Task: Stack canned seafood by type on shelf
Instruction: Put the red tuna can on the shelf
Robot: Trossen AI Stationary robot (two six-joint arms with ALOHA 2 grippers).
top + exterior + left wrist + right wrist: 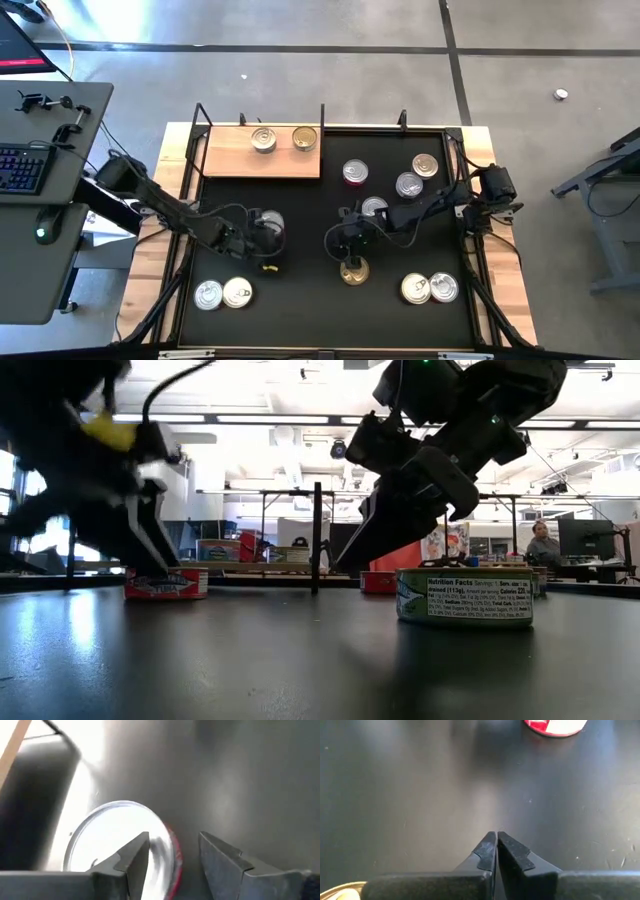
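My left gripper (172, 845) is open at the mat's left middle (262, 232). It stands over a tin with a silver lid and red side (117, 847), one finger above the lid and one beyond the side. The low view shows this tin (166, 583) under the fingers. My right gripper (496, 842) is shut and empty above the bare mat (345, 243), just far of a gold-lidded tin (353, 270). The wooden shelf (230, 160) lies at the far left and bears a silver-lidded tin (264, 139) and a gold-lidded tin (305, 138). My left gripper comes at the red-sided tin from above, its fingers either side of the tin's rim (170, 837). I cannot tell whether a finger touches the lid. The tin stands flat on the mat.
Three tins (355, 173) (425, 165) (408, 185) stand at the far right of the black mat, and another (374, 207) is under my right arm. Two tins (222, 293) sit near left and two (430, 289) near right. Black frame posts (322, 115) stand behind the shelf.
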